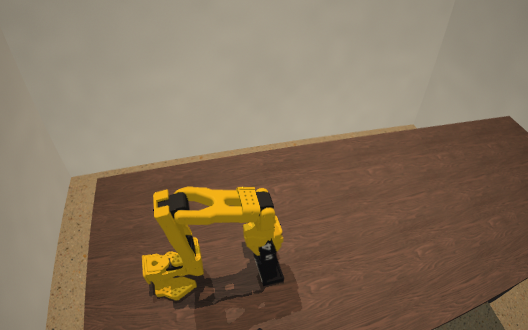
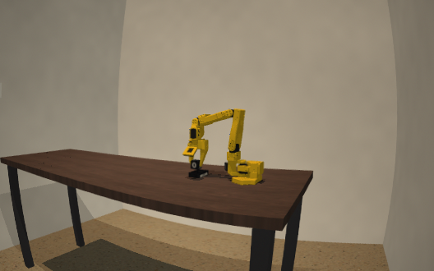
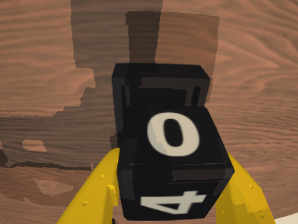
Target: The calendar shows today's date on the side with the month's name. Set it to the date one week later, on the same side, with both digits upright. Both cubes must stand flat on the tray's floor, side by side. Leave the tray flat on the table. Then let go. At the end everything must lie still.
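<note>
Remotely, I have the yellow plastic claw (image 1: pixel 268 246) (image 2: pixel 196 164) (image 3: pixel 174 161) clenched on a black cube with pale digits (image 1: pixel 270 251) (image 2: pixel 195 164) (image 3: pixel 134 140), one finger against each of two opposite sides. The cube hangs just above the small black open tray (image 1: pixel 272 276) (image 2: pixel 198 175) (image 3: pixel 159 70), which sits on the dark brown wooden surface (image 1: pixel 375 210) (image 2: pixel 123 176) (image 3: pixel 250 50). From the wrist I read a 0 on one face and a 4, lying on its side, on the next; both look tipped relative to the tray's walls. I can't tell whether the second cube is in the tray, since the held one blocks the near part, nor can I read the date

I'd expect the cube to be light and stiff, with smooth faces that could pivot between the fingertips if a lower edge catches the rim. The present hold on two opposite sides seems right, provided the fingers keep off the faces that must show and land. I'd level it before lowering, then ease it down until it bears flat on the tray's floor. The tray is probably light too, so a sideways nudge could skid or tip it; I'd open gently and back straight up
</note>
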Robot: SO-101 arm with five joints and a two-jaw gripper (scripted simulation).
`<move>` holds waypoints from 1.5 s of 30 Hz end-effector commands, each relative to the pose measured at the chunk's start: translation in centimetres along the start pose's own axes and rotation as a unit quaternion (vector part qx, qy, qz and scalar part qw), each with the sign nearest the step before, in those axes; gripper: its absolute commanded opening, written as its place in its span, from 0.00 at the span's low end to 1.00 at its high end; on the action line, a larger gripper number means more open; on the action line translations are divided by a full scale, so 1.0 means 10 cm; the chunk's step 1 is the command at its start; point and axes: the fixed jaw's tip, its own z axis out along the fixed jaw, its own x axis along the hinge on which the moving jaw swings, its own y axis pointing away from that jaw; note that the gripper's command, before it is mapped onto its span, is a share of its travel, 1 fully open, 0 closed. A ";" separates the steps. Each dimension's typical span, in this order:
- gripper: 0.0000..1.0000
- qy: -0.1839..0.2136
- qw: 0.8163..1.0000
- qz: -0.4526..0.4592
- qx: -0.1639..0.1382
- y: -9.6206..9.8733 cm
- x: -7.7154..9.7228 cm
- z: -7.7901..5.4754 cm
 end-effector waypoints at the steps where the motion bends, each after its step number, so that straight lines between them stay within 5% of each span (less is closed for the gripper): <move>1: 0.00 0.000 1.000 -0.002 0.010 -0.03 -0.01 0.00; 45: 0.00 0.000 1.000 -0.003 0.010 -0.02 0.00 0.14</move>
